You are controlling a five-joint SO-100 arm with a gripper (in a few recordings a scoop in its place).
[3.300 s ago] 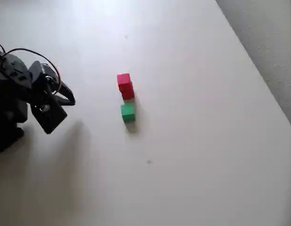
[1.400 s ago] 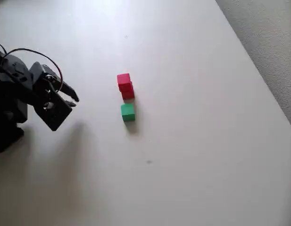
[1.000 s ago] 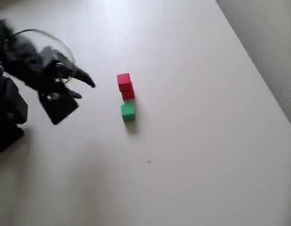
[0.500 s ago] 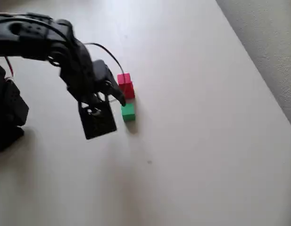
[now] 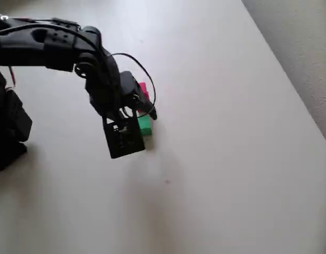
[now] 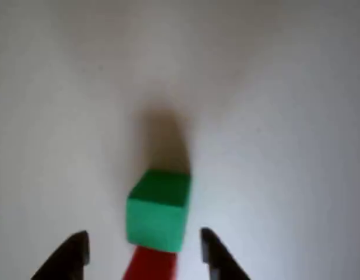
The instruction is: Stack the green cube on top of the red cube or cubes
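Claw (image 6: 144, 254) spread wide, empty, its tips flanking the green cube (image 6: 158, 209) without touching it.

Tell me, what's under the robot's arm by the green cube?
In the overhead view the arm covers most of the red cubes; only a pinkish sliver shows. The green cube peeks out beside it. The wrist view shows it on the table, between the open gripper, red below it.

The black arm (image 5: 57, 42) reaches over the white table (image 5: 231, 159), partly covering the green cube (image 5: 145, 125) and red cubes (image 5: 143, 90).
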